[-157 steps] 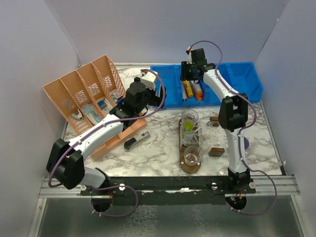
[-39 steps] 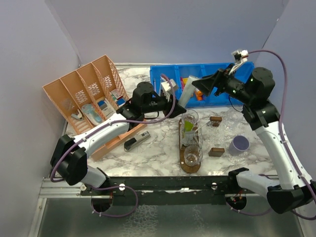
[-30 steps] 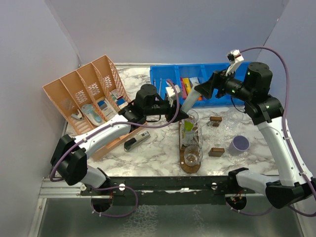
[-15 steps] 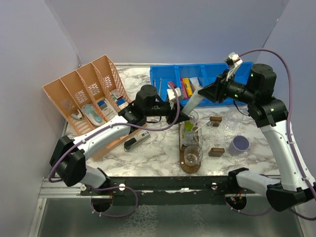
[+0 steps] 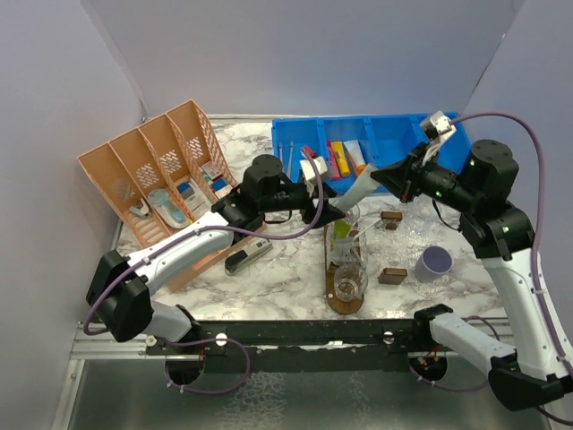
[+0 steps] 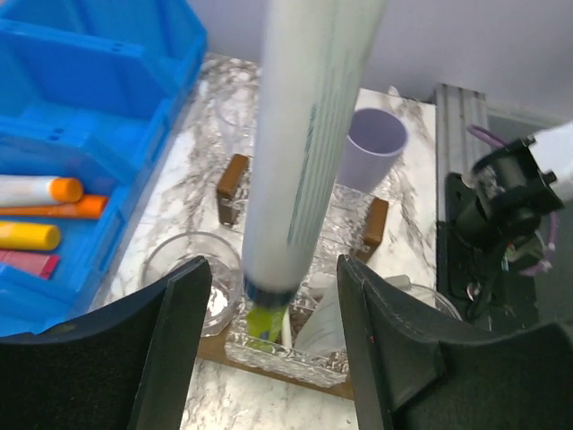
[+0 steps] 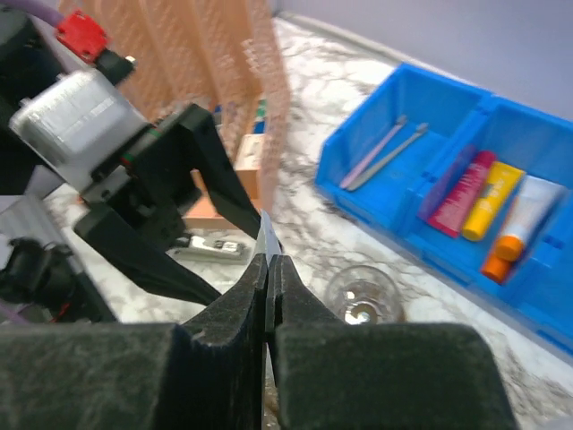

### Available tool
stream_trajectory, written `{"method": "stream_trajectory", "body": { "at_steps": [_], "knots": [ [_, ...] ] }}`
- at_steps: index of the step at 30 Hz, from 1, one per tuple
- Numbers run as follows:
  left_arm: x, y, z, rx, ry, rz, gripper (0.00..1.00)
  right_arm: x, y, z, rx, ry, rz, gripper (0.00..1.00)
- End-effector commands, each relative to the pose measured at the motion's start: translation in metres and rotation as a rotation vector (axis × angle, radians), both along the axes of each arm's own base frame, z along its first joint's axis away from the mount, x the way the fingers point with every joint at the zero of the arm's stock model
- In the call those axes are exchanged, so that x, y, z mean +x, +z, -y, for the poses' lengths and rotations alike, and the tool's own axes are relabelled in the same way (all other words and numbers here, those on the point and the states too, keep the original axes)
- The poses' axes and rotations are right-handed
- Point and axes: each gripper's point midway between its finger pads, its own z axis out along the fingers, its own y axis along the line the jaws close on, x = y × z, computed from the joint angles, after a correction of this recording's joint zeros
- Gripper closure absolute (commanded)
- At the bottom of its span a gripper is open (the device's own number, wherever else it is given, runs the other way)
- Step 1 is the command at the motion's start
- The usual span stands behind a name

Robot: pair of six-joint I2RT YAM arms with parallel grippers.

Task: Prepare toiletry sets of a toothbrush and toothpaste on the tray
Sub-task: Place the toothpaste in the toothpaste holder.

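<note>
The left arm and the right arm are made of white tubular links joined by bulky black joint housings, each trailed by a purple cable. Small green lights glow on the right arm's upper joints. The left gripper and the right gripper have matte black wedge-shaped fingers. The left wrist carries a silver-grey box with a red plug.

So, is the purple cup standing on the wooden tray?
No, the purple cup stands on the marble table, apart from the tray.
</note>
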Motion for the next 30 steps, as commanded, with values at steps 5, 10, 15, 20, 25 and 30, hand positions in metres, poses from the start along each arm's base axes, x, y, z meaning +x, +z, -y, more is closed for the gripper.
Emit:
{"method": "stream_trajectory", "body": {
  "at_steps": [5, 10, 15, 20, 25, 30],
  "knots": [
    [0.046, 0.028, -0.031, -0.041, 0.34, 0.081, 0.25, -0.003, 0.04, 0.087, -0.02, -0.496, 0.209, 0.99],
    [0.074, 0.026, -0.058, -0.015, 0.567, 0.083, 0.23, -0.015, 0.032, 0.137, -0.072, -0.735, 0.274, 0.99],
    [0.088, 0.022, -0.076, 0.007, 0.702, 0.067, 0.23, -0.022, 0.002, 0.172, -0.107, -0.925, 0.228, 0.99],
    [0.09, 0.018, -0.078, 0.006, 0.722, 0.054, 0.23, -0.013, -0.029, 0.166, -0.085, -0.916, 0.177, 0.99],
    [0.092, 0.018, -0.079, 0.013, 0.73, 0.058, 0.23, -0.002, -0.067, 0.156, -0.13, -0.873, 0.111, 0.99],
    [0.093, 0.018, -0.082, 0.015, 0.744, 0.063, 0.22, 0.003, -0.082, 0.134, -0.158, -0.741, 0.134, 0.99]
  ]
}}
